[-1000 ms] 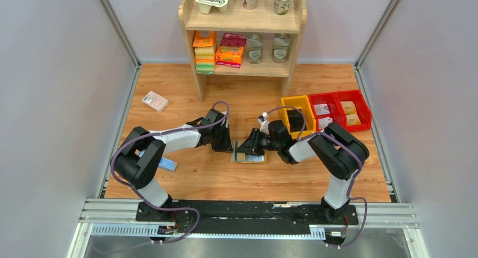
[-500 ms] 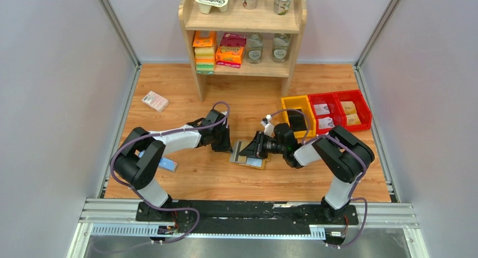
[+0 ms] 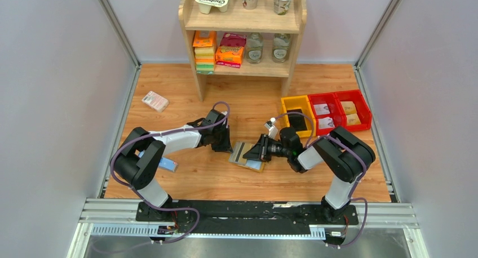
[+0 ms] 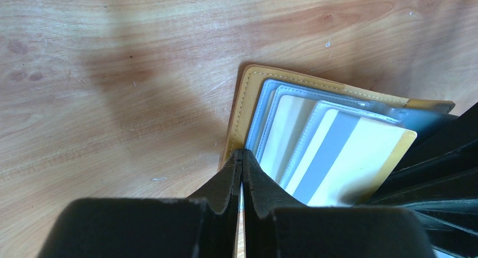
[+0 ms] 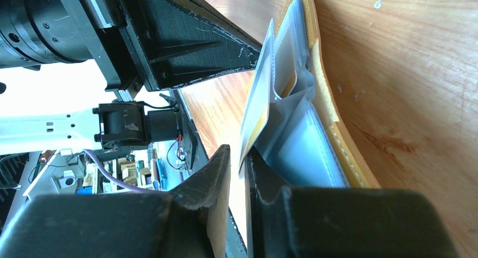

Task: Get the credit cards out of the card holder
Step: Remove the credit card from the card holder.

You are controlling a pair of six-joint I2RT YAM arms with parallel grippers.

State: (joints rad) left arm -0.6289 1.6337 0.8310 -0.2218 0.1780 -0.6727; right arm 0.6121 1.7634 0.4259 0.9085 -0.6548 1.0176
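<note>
A tan card holder [image 4: 243, 100] lies open and flat near the middle of a wooden desk [image 3: 169, 80], a little closer to the near edge, its grey-blue clear pockets facing up. The left gripper [image 4: 241, 156] has its two black fingers pressed together, their tips resting at the holder's left leather edge. The right gripper [image 5: 238, 152] reaches in from the right with a narrow gap between its fingers, which are closing around the edge of a cream credit card [image 4: 349, 159] with a grey stripe. The card is tilted up and partly out of its pocket. A pink-white packet [image 3: 155, 101] lies by the left edge. Yellow and red bins [image 3: 338, 109] sit by the right edge.
</note>
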